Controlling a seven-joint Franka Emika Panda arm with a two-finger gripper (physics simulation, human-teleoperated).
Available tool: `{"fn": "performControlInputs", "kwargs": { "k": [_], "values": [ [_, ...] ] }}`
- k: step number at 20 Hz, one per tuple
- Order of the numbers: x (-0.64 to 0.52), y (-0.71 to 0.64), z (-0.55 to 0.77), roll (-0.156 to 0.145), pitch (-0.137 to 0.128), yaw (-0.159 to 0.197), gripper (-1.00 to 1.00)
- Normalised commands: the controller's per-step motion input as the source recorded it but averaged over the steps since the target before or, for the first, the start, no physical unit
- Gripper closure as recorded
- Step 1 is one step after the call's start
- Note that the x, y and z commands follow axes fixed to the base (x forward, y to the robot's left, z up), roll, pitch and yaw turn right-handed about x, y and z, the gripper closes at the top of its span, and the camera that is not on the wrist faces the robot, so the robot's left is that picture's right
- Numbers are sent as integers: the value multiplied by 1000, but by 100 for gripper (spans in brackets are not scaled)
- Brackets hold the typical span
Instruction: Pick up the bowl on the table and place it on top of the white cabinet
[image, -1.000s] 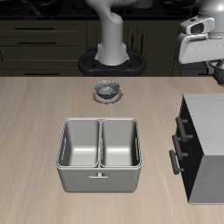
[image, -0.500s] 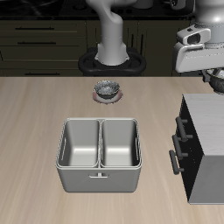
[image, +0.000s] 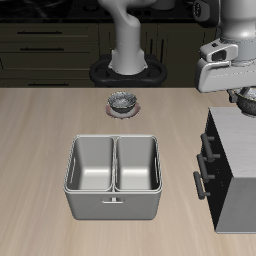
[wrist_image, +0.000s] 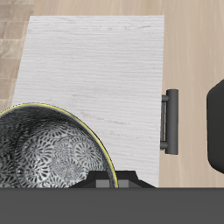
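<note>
My gripper (image: 240, 88) is shut on the rim of the bowl (image: 247, 98), a small grey metallic bowl with a dark speckled inside. It hangs a little above the back edge of the white cabinet (image: 240, 150). In the wrist view the bowl (wrist_image: 48, 153) is held close under the fingers (wrist_image: 105, 181), partly over the cabinet's pale grey-white top (wrist_image: 96, 70). In the exterior view part of the bowl is cut off by the frame's edge. The table (image: 40, 140) is light beige wood.
A second, same-looking grey bowl (image: 123, 101) sits on the table near the robot's base. A steel double basin (image: 112, 175) stands mid-table toward the front edge. The cabinet's dark bar handles (image: 203, 165) face the basin; one also shows in the wrist view (wrist_image: 171, 121).
My gripper has moved down and toward the table's middle with the bowl in it, closing on the cabinet top. The second bowl and the basin have not moved.
</note>
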Motion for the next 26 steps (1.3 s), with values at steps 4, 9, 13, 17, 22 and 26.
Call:
{"fn": "performControlInputs", "kwargs": {
  "k": [4, 9, 13, 17, 22, 26],
  "values": [
    [-16, 26, -202, 7, 20, 22, 100],
    [44, 11, -170, 5, 24, 8, 100],
    [9, 36, -126, 2, 10, 10, 100],
    [-23, 62, -52, 34, 10, 36, 100],
    [-26, -31, 17, -37, 3, 62, -100],
    [49, -58, 7, 16, 6, -25, -100]
  ]
}}
